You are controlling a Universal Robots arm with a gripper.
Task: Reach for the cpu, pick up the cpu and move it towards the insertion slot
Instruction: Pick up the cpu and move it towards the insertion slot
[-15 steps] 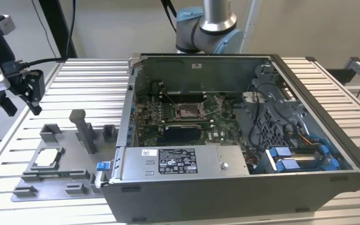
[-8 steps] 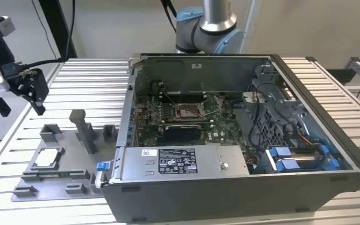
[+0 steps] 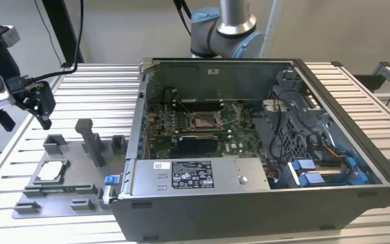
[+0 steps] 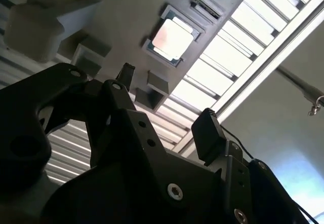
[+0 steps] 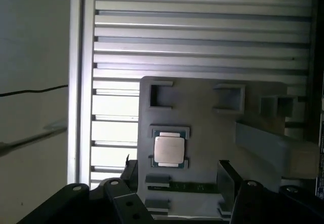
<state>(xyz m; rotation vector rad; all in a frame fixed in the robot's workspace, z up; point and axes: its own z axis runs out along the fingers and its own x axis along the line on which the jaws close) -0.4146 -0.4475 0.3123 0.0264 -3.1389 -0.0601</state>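
We see soft, even light in the exterior view: the worktop (image 3: 357,91) slats are pale, and the inside of the computer case (image 3: 249,208) lies in shade. In the second wrist view the cpu (image 4: 172,36) glares almost white, the slats burn out, and the hand (image 4: 164,100) is a black silhouette. The first wrist view is dimmer and greyer.
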